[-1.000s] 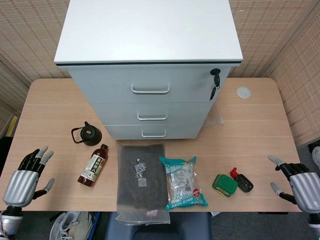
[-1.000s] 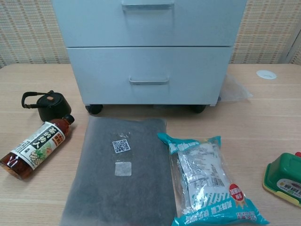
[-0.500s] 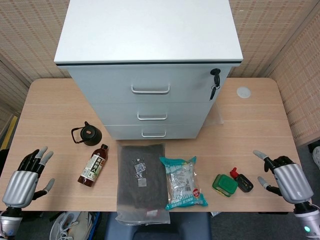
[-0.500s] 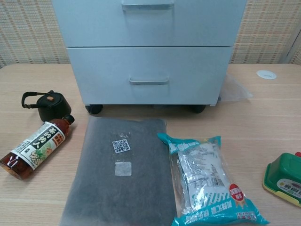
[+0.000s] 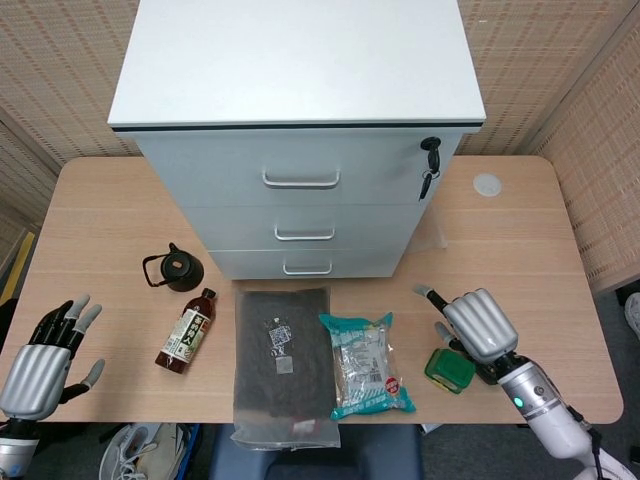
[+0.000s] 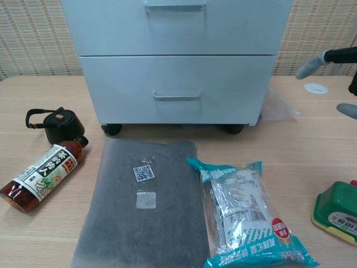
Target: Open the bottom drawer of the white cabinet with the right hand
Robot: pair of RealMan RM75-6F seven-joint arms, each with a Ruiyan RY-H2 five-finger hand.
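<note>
Head view: the silver right hand [image 5: 478, 323] hovers over the worktop's right side, most fingers curled, holding nothing, clear of the white three-drawer cabinet [image 5: 300, 150].

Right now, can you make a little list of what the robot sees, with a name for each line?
cabinet: white cabinet on the table, all drawers shut
bottom drawer: handle untouched
right hand: mostly closed, above the green box, not at the drawer yet
left hand: open, at the table's near left edge
in front of the cabinet: grey pouch, snack bag, bottle, black teapot
</note>
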